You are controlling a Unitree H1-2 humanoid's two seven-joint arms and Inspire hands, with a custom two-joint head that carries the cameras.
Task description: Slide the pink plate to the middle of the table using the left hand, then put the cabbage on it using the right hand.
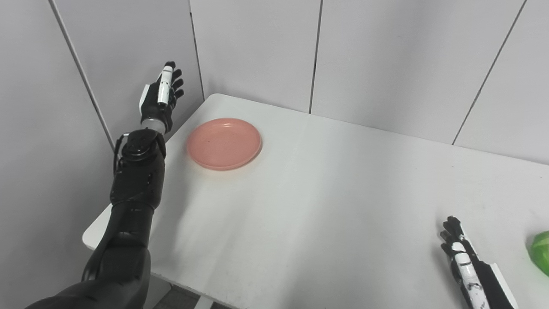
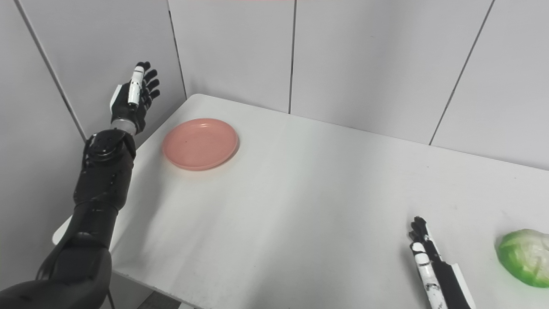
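Pink plate (image 1: 224, 143) sits near the far-left corner of the tabletop (image 1: 326, 206), nowhere near the middle yet. Left hand (image 1: 161, 98) is raised off to the plate's left, past the edge, fingers (image 1: 176, 84) spread, holding nothing. Right hand (image 2: 429, 262) rests on its edge, empty, beside the cabbage (image 2: 524, 256). Left is clearly the nearer one.

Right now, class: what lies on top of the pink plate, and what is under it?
Nothing lies on the pink plate; its dish is bare. It sits on the white table near the far left corner. The patch of table beneath it is covered, so that cannot be seen.
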